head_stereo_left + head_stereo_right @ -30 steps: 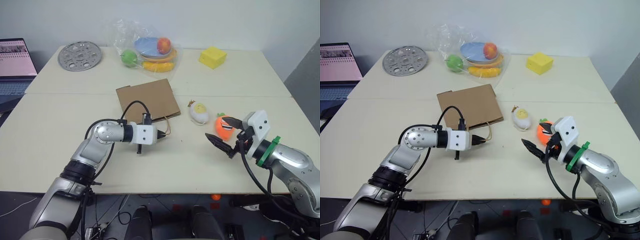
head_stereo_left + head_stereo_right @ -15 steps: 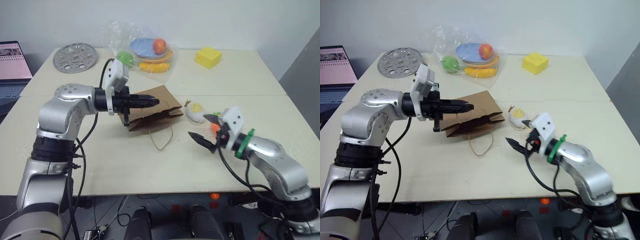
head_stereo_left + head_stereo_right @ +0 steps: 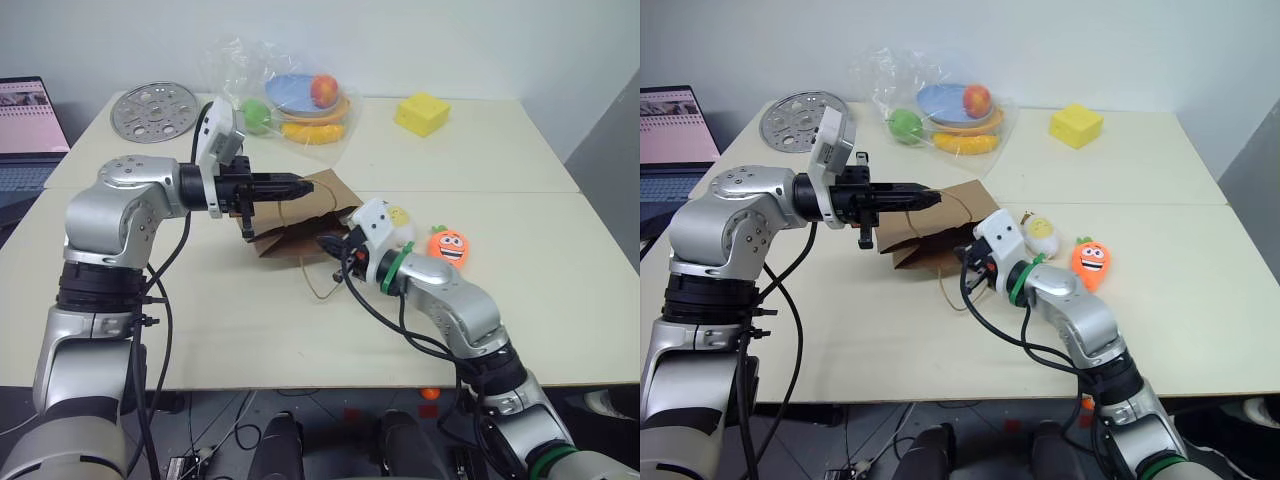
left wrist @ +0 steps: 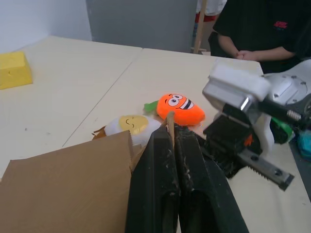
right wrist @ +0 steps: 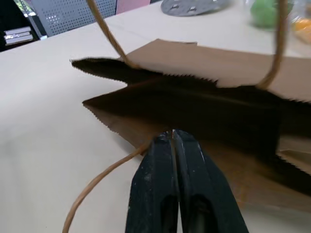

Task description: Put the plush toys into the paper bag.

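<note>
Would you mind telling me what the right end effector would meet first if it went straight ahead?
The right end effector points into the paper bag's open mouth, so probably the bag's dark interior.

1. No words, brand names or numbers can be read on any thing in these views.
2. The laptop screen (image 3: 28, 115) at the left edge of the table shows pink and white content too small to read.
3. The person's dark shirt (image 4: 265, 22) in the left wrist view carries a small red mark, which cannot be made out as letters.
</note>
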